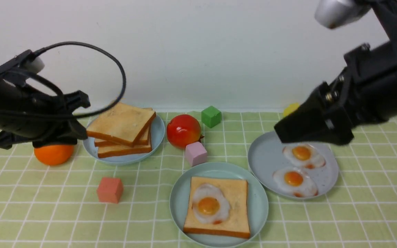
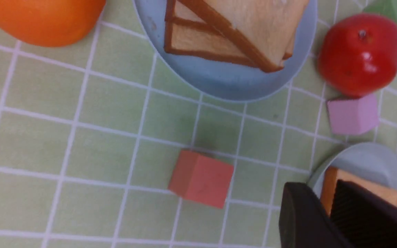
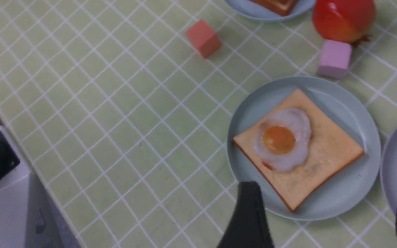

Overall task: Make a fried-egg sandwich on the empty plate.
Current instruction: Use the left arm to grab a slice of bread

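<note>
From where I stand the sandwich is half built. The mint-teal plate (image 1: 179,206) sits at the near middle of the cloth, with one toast slice (image 1: 236,210) lying flat on it. A fried egg (image 1: 209,206) rests on that slice, a little toward the robot's left side.

What's wanted now, I'd say, is the lid slice. The left gripper (image 1: 79,115) hangs just beside the toast stack (image 1: 121,129) on the light blue plate (image 1: 159,136), above the orange (image 1: 53,154). I can't tell whether its jaws are parted or closed, and I see nothing in them.

The right gripper (image 1: 283,132) is spread wide and empty over the grey speckled plate (image 1: 264,162), clear of the way.

The top slice (image 1: 121,120) lies skewed and tilted on the stack, so its overhanging crust looks the easy place to pinch. Lift it well clear so the lower slices don't drag along. Carry it over the pink cube (image 1: 195,153) and set it down low and square, since a glossy egg could let it slide.
</note>
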### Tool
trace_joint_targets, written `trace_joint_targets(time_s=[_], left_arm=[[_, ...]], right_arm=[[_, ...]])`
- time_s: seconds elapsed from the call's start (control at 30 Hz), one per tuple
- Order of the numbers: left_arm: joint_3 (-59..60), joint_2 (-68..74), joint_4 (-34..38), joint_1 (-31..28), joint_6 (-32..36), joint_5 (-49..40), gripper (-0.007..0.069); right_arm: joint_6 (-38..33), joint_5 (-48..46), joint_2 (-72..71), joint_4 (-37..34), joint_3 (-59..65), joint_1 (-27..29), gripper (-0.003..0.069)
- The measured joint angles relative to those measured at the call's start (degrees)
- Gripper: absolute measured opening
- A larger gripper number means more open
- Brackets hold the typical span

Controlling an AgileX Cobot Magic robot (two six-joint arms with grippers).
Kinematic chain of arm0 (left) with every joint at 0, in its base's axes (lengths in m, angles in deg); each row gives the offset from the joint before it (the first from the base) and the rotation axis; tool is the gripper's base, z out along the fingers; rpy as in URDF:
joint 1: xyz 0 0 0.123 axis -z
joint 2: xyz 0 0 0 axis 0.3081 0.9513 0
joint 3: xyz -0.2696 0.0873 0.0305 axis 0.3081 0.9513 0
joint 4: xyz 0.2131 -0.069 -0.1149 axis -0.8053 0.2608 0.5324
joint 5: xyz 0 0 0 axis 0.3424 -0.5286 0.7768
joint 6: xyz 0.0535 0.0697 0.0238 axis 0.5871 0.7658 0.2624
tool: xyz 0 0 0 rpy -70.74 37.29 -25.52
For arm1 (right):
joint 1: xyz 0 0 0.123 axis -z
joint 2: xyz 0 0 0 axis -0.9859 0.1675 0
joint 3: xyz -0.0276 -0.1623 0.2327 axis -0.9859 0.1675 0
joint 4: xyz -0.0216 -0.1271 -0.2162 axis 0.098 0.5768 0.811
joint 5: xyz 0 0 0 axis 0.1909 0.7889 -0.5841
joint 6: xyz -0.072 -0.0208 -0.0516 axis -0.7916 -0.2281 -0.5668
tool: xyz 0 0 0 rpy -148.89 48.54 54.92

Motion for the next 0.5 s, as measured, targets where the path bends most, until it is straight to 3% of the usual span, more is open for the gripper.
trace_joint_targets(time_s=[0.13, 0.2, 0.33, 0.5], left_arm=[[-5.66, 7.90, 8.40, -4.04, 6.32, -2.11, 0.0236], [-9.78, 11.62, 9.02, -4.81, 7.43, -3.37, 0.0293], [-17.62, 18.91, 6.83, -4.89, 8.13, -6.32, 0.0384], [-29.09, 27.64, 1.03, -4.89, 8.46, -11.62, 0.0425]], right_arm=[[-10.40, 2.12, -2.64, -6.26, 6.30, 0.00, 0.0542], [-13.08, 2.01, -2.78, -8.06, 7.46, 0.00, 0.0537], [-14.73, 1.65, -2.78, -9.71, 7.80, 0.00, 0.0441], [-14.85, 1.64, -3.03, -10.24, 7.80, 0.00, 0.0072]])
